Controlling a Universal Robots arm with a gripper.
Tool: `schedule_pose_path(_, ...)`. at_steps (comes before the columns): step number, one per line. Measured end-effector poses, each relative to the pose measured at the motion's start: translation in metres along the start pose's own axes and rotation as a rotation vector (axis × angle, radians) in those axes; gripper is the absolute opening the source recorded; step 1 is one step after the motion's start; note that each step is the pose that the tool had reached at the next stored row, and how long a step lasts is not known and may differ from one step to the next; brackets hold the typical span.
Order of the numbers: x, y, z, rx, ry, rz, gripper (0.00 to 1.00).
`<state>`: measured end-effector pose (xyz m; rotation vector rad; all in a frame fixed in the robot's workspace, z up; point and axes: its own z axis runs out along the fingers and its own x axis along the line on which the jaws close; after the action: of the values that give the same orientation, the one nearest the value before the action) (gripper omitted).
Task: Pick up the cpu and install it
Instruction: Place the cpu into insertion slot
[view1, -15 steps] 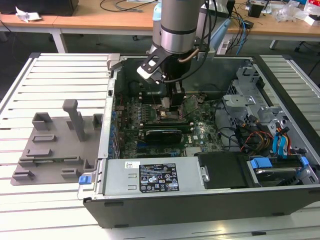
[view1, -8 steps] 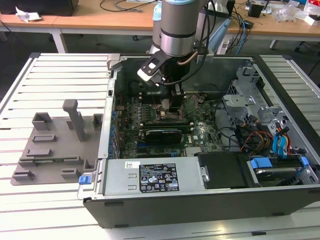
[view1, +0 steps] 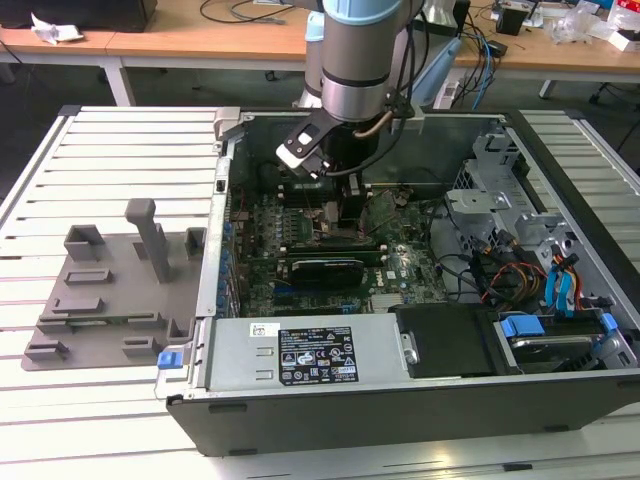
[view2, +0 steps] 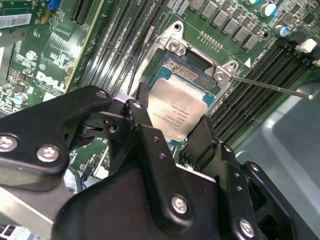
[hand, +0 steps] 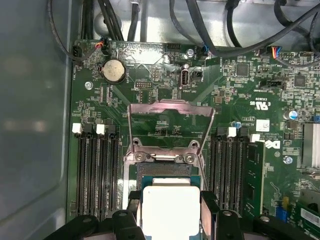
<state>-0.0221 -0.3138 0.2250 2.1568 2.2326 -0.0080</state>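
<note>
Status: pincer (view2: 172, 127) closed on cpu (view2: 177, 112)

The pincer grips the cpu with 1 black finger (view2: 142, 125) against each of 2 opposite edges, the silver top facing up. Just beyond the fingertips lies the open socket (hand: 165, 171), its metal frame (hand: 170, 106) raised. The cpu partly overlaps the socket; contact cannot be determined. The grey fixture tray (view1: 100, 290) lies well apart from the pincer.
</note>
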Motion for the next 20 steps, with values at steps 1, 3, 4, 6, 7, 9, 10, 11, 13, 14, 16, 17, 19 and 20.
schedule_pose_path(1,0.0001,0.0,0.0014,0.0,-0.0001,0.0,0.55)
schedule_pose_path(3,0.0005,-0.0001,0.0058,0.0,0.0,0.0,0.55)
schedule_pose_path(4,0.0007,-0.0002,0.007,0.0,0.0,0.0,0.55)
schedule_pose_path(6,0.0013,-0.0002,0.0096,-0.0001,0.0,0.0,0.55)
schedule_pose_path(7,0.0013,-0.0002,0.0116,-0.0001,0.0,0.0,0.55)
schedule_pose_path(9,0.0015,-0.0004,0.0157,0.0,0.0,0.0,0.55)
schedule_pose_path(10,0.0016,-0.0013,0.0186,0.0,-0.0001,0.0,0.55)
schedule_pose_path(11,0.0016,-0.0015,0.0202,0.0,-0.0001,-0.001,0.55)
schedule_pose_path(13,0.0027,-0.0017,0.0231,0.0001,-0.0001,0.0,0.55)
schedule_pose_path(14,0.0037,-0.0016,0.0238,-0.0002,0.0001,0.0,0.55)
schedule_pose_path(16,0.0043,-0.0015,0.0249,0.0,0.0,-0.001,0.55)
schedule_pose_path(17,0.0043,-0.0016,0.0253,0.0,-0.0001,-0.001,0.55)
schedule_pose_path(19,0.0043,-0.0016,0.0266,0.0,-0.0001,0.0,0.55)
schedule_pose_path(20,0.0043,-0.0017,0.027,0.0,0.0,0.0,0.55)
